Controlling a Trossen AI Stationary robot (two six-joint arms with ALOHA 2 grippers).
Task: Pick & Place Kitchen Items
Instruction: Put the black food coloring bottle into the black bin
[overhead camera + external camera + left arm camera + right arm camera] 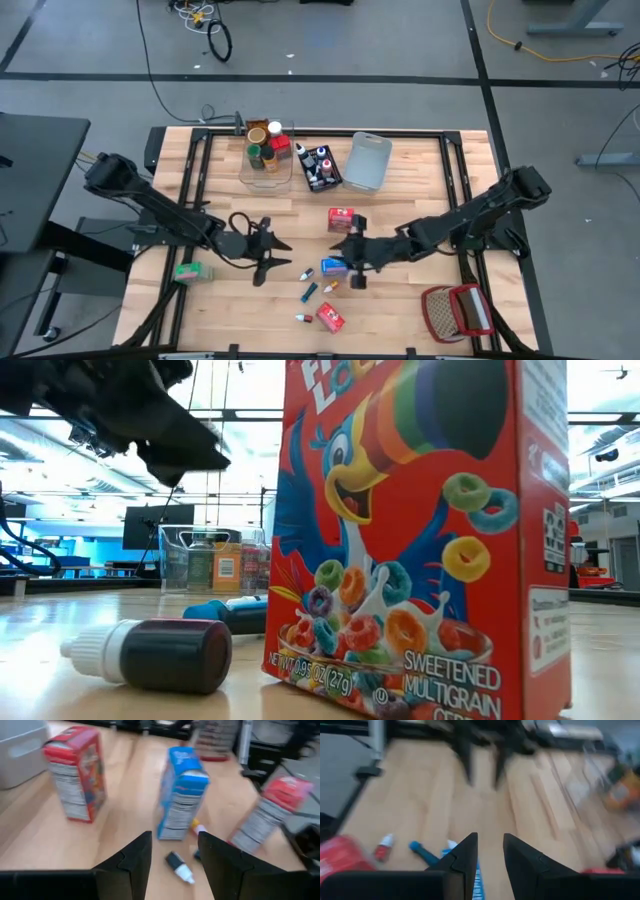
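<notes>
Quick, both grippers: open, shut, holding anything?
Left gripper: open, empty.
Right gripper: fingers slightly apart, nothing between them; blue cardboard box beside it.

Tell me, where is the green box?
In the high view, the small green cardboard box lies near the table's left edge, beside the left arm, apart from the other groceries.

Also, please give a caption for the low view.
Froot Loops cereal box standing beside a lying dark food-colouring tube on the table.

Wooden table (400,200) carries 3 bins (366,160), a wire basket (457,311), scattered boxes (341,218) and tubes (309,291).
</notes>
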